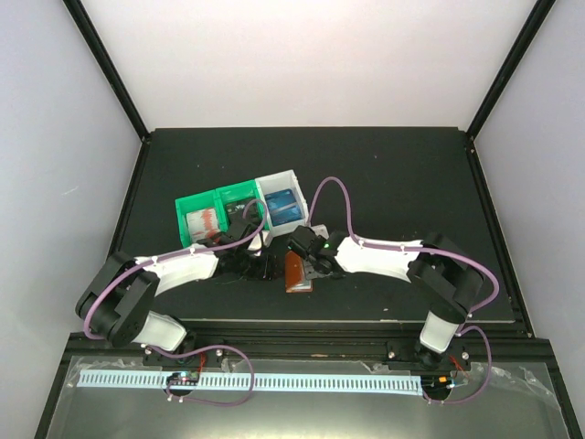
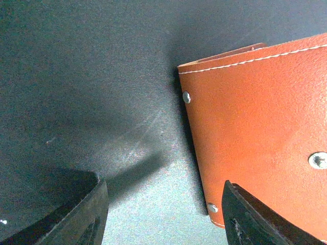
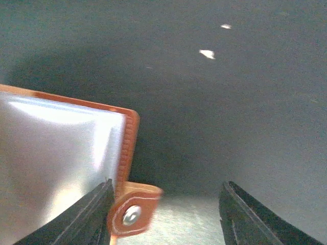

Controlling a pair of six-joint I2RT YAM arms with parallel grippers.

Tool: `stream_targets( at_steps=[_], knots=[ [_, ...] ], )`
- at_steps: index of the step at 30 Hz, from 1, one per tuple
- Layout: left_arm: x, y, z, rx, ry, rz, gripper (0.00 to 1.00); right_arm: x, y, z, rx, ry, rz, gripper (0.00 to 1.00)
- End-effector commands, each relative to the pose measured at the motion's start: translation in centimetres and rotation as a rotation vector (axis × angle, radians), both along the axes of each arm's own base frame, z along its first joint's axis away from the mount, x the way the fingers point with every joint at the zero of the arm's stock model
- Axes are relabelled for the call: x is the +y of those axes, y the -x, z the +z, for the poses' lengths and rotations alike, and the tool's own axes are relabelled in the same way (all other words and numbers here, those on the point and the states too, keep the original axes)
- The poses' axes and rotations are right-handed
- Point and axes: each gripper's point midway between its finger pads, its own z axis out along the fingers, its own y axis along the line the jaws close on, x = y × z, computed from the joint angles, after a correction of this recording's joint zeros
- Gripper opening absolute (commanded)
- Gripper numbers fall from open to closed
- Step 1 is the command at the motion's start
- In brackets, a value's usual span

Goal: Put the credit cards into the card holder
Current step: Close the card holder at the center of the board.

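Black table (image 1: 393,183) seen from above, with two arms meeting at its middle over a brown card holder (image 1: 297,273) that lies near the front edge. The left gripper (image 2: 163,217) has its fingers wide, one over bare table, the other at the holder's leather edge, gripping nothing. The right gripper (image 3: 163,217) is also wide. The holder's snap tab (image 3: 132,212) sits between its fingers, unclamped, beside a clear pocket (image 3: 56,153). Cards (image 1: 284,207) lie in a white bin (image 1: 277,176) and green bins (image 1: 194,198) just behind.
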Motion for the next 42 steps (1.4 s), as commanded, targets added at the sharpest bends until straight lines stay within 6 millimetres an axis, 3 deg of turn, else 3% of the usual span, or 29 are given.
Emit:
stream_targets(
  at_steps=[1, 6, 14, 20, 25, 30, 34, 42],
  knots=[
    [0.3, -0.5, 0.1, -0.029, -0.036, -0.002, 0.63, -3.6, -0.6, 1.0, -0.066, 0.144, -0.121, 0.56],
    [0.0, -0.4, 0.5, -0.033, -0.016, -0.003, 0.63, -5.4, -0.3, 1.5, -0.083, 0.192, -0.162, 0.51],
    [-2.3, -0.2, 1.8, -0.047, 0.098, -0.044, 0.66, -3.8, -0.1, 1.0, -0.059, 0.055, -0.140, 0.40],
    [-3.4, 0.2, 1.9, -0.045, 0.163, -0.047, 0.72, -3.0, 0.0, 1.2, -0.043, -0.098, -0.141, 0.44],
    [-2.9, 0.6, 0.2, 0.004, 0.102, 0.003, 0.74, -3.1, -0.2, 1.6, -0.054, -0.166, -0.154, 0.45],
    [-2.7, 1.4, -1.7, 0.074, 0.027, 0.031, 0.64, -2.7, -0.1, 1.9, -0.050, -0.238, -0.166, 0.42],
    [-1.5, 1.9, -3.6, 0.107, -0.122, 0.055, 0.54, -2.6, 0.1, 1.9, -0.042, -0.268, -0.163, 0.40],
    [1.0, 3.2, -6.5, 0.086, -0.375, 0.034, 0.52, -3.3, 0.3, 2.0, -0.043, -0.295, -0.200, 0.34]
  ],
)
